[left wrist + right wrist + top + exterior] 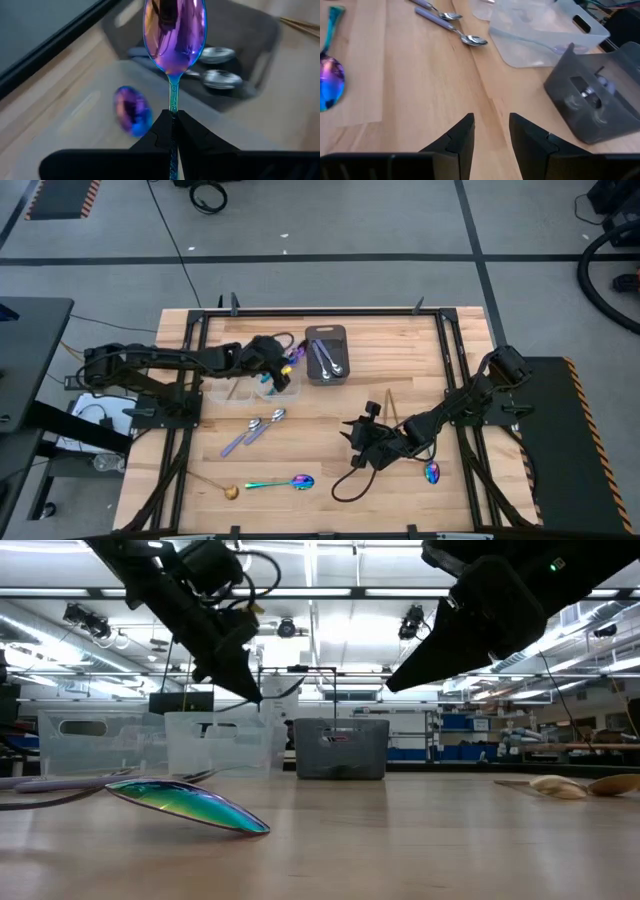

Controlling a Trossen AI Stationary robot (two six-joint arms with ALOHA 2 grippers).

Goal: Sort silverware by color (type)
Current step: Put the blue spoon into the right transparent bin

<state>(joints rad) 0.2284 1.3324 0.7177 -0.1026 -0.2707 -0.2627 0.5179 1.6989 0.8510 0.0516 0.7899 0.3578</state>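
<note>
A rainbow spoon is pinched by the left gripper over a clear bin. Silver spoons are trayed. Several spoons remain loose; the right gripper is spread, empty.

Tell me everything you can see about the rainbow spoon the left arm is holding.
The iridescent spoon has a glossy, mirror-like metal finish, purple shading to blue, with an oval bowl and a thin teal handle. The left pincer is shut on the handle, bowl pointing away from the wrist. It hangs in the air above a clear container, beside the dark gray tray. Only the pincer touches it.
</note>
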